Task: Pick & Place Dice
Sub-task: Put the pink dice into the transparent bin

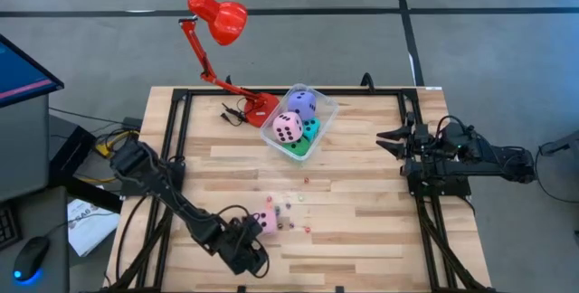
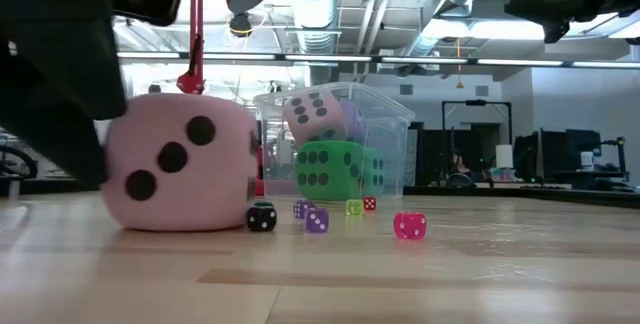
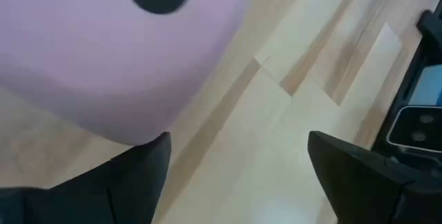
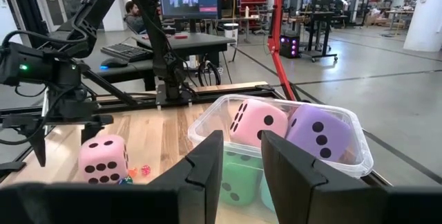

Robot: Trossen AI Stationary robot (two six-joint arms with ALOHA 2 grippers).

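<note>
One pink die [image 1: 266, 220] rests on the wooden table near its front, a three-pip face toward the low camera [image 2: 180, 162]. My left gripper [image 1: 254, 241] stands open just on its near side; in the left wrist view the die [image 3: 117, 51] lies beyond one finger. Several tiny coloured dice [image 2: 316, 221] lie scattered on the wood beside it. A clear tub [image 1: 299, 121] at the far middle holds a pink, a purple, a green and a cyan die. My right gripper [image 1: 381, 137] hovers at the right, open by a narrow gap, pointing at the tub. My left gripper: one fingertip [image 3: 160, 148] stands right at the pink die's lower edge [image 3: 141, 131]. I cannot tell whether it touches. The other finger is clear, over bare wood. The die sits flat on the table.
A red desk lamp [image 1: 220, 20] stands with its base [image 1: 257, 105] at the far left of the tub. Black frame rails [image 1: 177, 139] run along both sides of the table. Bare wood [image 1: 362, 212] lies between the tiny dice and the right arm.
</note>
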